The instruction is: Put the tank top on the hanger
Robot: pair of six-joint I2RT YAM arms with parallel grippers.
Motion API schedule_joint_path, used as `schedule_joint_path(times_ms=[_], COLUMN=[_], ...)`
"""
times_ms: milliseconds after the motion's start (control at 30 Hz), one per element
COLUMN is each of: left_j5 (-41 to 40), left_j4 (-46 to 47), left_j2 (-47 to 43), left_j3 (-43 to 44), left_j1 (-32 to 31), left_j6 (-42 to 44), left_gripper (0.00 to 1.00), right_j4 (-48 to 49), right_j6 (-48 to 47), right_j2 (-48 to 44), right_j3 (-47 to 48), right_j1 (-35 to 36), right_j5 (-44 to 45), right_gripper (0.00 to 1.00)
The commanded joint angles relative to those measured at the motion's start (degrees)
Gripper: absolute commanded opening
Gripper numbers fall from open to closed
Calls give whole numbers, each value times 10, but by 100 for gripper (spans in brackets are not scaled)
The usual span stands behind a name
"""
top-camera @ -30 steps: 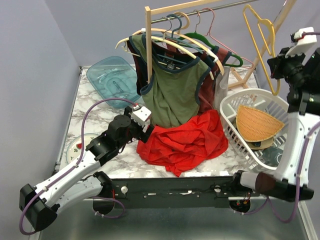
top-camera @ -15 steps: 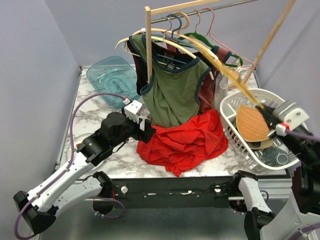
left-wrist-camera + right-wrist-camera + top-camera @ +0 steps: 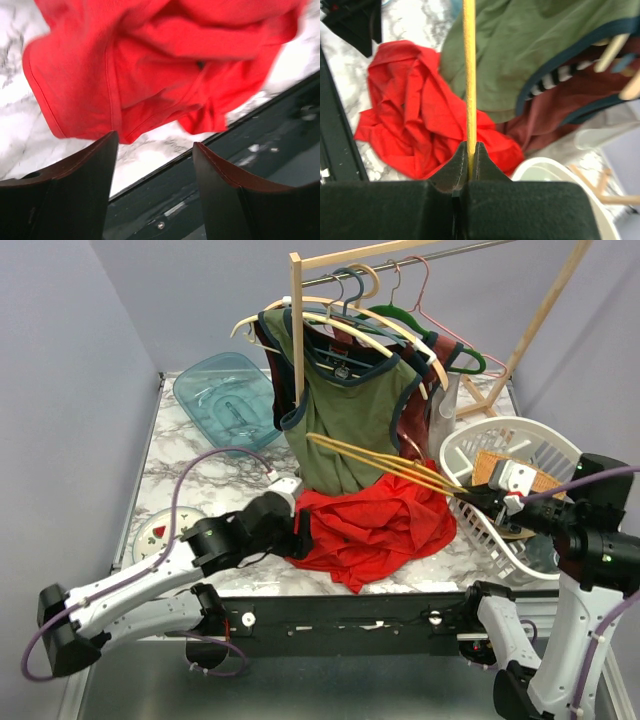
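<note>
The red tank top (image 3: pixel 375 530) lies crumpled on the marble table, near the front edge. My left gripper (image 3: pixel 300 532) is low at its left edge. In the left wrist view the left gripper (image 3: pixel 155 145) is open with only table and the dark front rail between its fingers, and the tank top (image 3: pixel 165 65) lies just beyond the tips. My right gripper (image 3: pixel 482 498) is shut on the thin yellow hanger (image 3: pixel 385 462), which reaches leftward over the tank top. In the right wrist view the hanger (image 3: pixel 469 75) runs straight out from the right gripper (image 3: pixel 469 149), above the tank top (image 3: pixel 415 115).
A clothes rack behind holds several hangers and an olive-green top (image 3: pixel 350 425) over a maroon garment (image 3: pixel 555 115). A white laundry basket (image 3: pixel 505 430) stands at the right, a blue tub (image 3: pixel 225 395) at the back left and a plate (image 3: pixel 160 532) at the left edge.
My right arm swung the hanger down from high at the right until it reaches over the tank top. My left gripper dropped to the top's left edge and its jaws narrowed.
</note>
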Motion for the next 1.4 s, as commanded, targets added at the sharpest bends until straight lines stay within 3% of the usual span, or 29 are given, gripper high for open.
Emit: schedule_joint_path(times_ms=[0,67,200,267,633,700,833,867,1067,1367], left_j5=[-154,-172,-206,-214,-205,-205,-206,-207,-220,-190], left_j4=[-63,-59,-44,-36,14,19,16,14,-18,-30], left_j2=[72,94,125,131,163,161,144,139,92,29], left_j3=[5,-5,-7,-4,-13,-13,-12,-10,0,8], left_j1=[-44,-47,-49,-50,-50,-50,-50,-50,-47,19], left_j6=[-89,-92,-97,-99,-82,-77,-69,-67,-57,-48], left_gripper=[72,62,61,51,50,41,3,0,0,0], right_j4=[-115,-115,-114,-114,-115,-115,-115,-115,-115,-115], right_j6=[-40,-47,-58,-58,-59,-54,-47,-46,-42,-37], right_j2=[-18,-21,-22,-24,-18,-18,-23,-26,-34,-3], right_j3=[-76,-95,-125,-135,-144,-145,-149,-150,-154,-153], right_j1=[43,47,47,49,61,68,75,77,99,173], right_j5=[0,10,32,36,83,86,94,96,98,104], right_gripper=[0,1,1,0,0,0,0,0,0,1])
